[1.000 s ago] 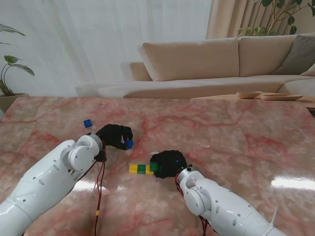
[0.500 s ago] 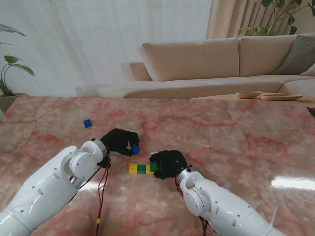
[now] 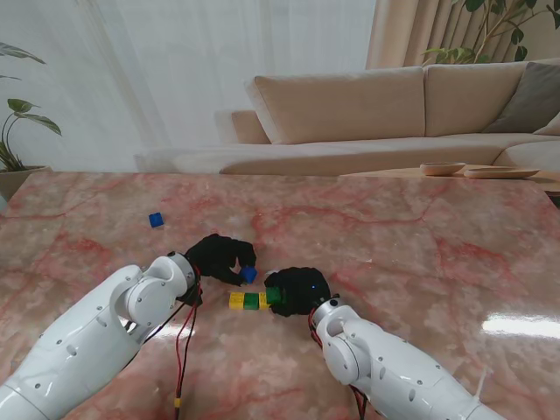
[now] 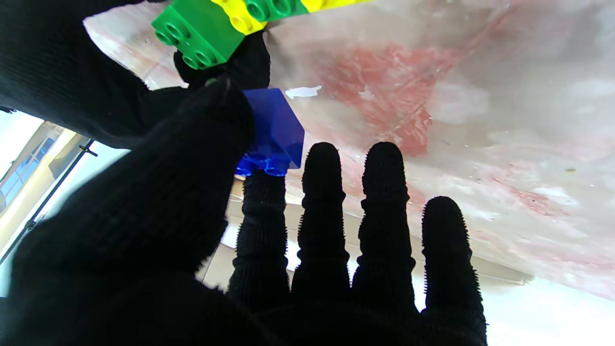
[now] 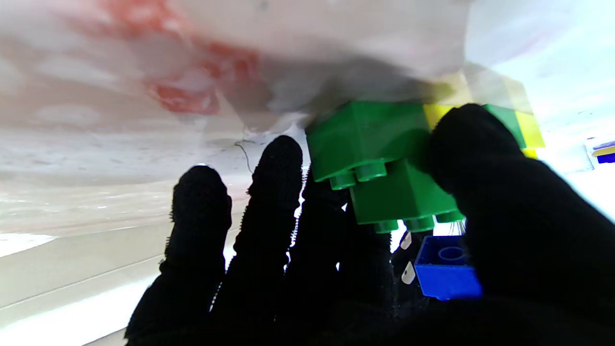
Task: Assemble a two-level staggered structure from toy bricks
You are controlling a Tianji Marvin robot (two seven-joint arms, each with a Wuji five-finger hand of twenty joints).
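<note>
Now my left fingers point(image 4: 211, 144) pinch the blue brick point(image 3: 248, 274); my right fingers point(image 5: 461, 144) clamp the brick row point(image 3: 248, 301). I should lower it straight, half across.

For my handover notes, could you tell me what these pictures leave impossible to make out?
- Stand view: the right hand hides the right end of the brick row.
- Right wrist view: the thumb hides part of the row's middle.
- Left wrist view: the left hand covers part of the blue brick.
</note>
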